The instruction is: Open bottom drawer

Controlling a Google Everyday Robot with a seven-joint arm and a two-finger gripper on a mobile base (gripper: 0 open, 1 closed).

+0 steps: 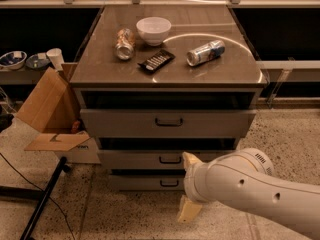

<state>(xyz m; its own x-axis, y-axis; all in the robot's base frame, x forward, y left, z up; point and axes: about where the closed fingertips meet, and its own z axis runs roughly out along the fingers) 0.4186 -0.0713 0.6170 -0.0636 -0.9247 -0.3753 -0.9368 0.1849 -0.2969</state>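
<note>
The bottom drawer (135, 182) is the lowest of three grey drawers in the cabinet, with a small dark bar handle (169, 183). Its front sits about flush with the cabinet. My gripper (187, 185) is at the end of the white arm (250, 191) that comes in from the lower right. It is open, with one cream finger (190, 160) above and the other lower down. It is just right of the bottom drawer's handle and in front of the drawer face. The arm hides the right part of the bottom drawer.
The middle drawer (150, 159) and tall top drawer (168, 122) are above. On the cabinet top stand a white bowl (153, 30), two cans (125, 43) (205, 52) and a black flat object (156, 60). An open cardboard box (47, 115) and a black pole (42, 200) are at the left.
</note>
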